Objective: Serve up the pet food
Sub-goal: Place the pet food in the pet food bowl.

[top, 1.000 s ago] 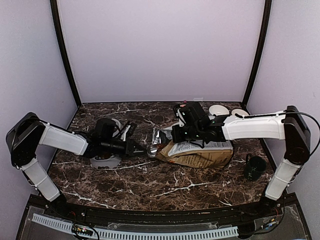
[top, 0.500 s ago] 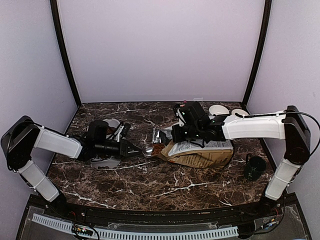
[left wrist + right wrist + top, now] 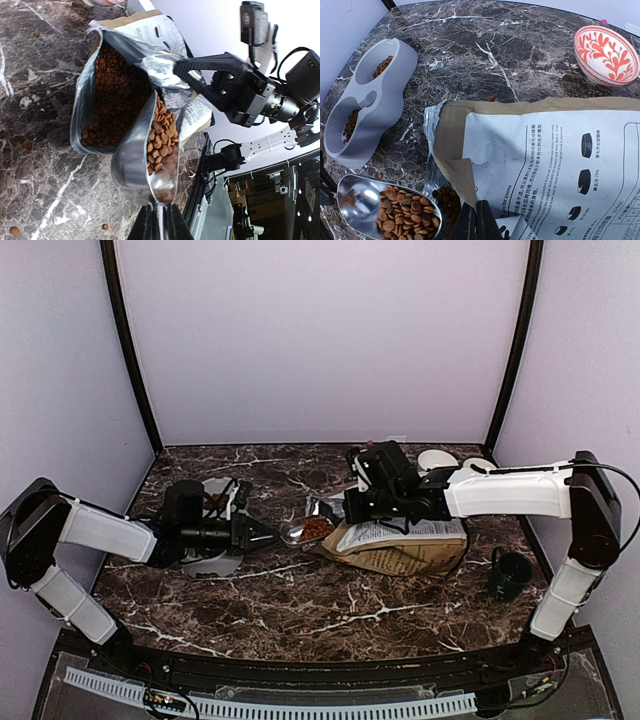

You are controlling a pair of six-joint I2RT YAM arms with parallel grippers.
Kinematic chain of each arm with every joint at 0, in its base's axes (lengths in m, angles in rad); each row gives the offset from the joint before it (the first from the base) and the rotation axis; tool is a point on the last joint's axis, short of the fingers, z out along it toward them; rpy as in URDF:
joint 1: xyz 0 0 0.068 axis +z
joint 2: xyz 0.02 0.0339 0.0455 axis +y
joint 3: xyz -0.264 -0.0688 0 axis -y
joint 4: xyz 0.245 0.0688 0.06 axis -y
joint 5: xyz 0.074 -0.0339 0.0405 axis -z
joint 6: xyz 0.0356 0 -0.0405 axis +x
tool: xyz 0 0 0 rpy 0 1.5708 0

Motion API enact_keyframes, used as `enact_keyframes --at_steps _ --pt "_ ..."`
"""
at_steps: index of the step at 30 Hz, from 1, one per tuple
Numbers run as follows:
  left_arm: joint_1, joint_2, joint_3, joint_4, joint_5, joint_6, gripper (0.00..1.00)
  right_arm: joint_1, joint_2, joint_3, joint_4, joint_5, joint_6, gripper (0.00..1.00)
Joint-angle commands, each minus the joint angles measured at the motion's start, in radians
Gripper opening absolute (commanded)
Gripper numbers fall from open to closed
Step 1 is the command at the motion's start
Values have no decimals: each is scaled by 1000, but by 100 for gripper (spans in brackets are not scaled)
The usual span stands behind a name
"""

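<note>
My left gripper (image 3: 159, 222) is shut on the handle of a metal scoop (image 3: 135, 165) that holds a heap of reddish-brown pet food (image 3: 161, 136). The scoop (image 3: 303, 531) hangs just left of the open mouth of the dog-food bag (image 3: 405, 545), between the bag and the grey double bowl (image 3: 212, 558). More pet food (image 3: 112, 95) fills the bag. My right gripper (image 3: 475, 220) is shut on the upper edge of the bag's mouth (image 3: 465, 180) and holds it open. In the right wrist view the loaded scoop (image 3: 387, 207) lies lower left, and the grey double bowl (image 3: 375, 102) holds some kibble in both cups.
A white bowl with an orange leaf pattern (image 3: 606, 54) stands at the back right near other white dishes (image 3: 437, 459). A dark cup (image 3: 510, 576) stands at the right. Loose kibble bits (image 3: 15, 231) lie on the marble table (image 3: 330, 610).
My left arm has drawn back to the left, pulling the loaded scoop out of the bag's mouth toward the grey bowl. The right arm has held still on the bag.
</note>
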Motion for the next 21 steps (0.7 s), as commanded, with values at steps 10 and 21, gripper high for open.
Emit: enact_keyframes --at_steps 10,21 --pt "25 -49 -51 226 59 -95 0 -26 9 53 -12 66 -5 0" --pt "48 -42 -42 449 118 -273 0 -26 22 63 -28 85 -64 0"
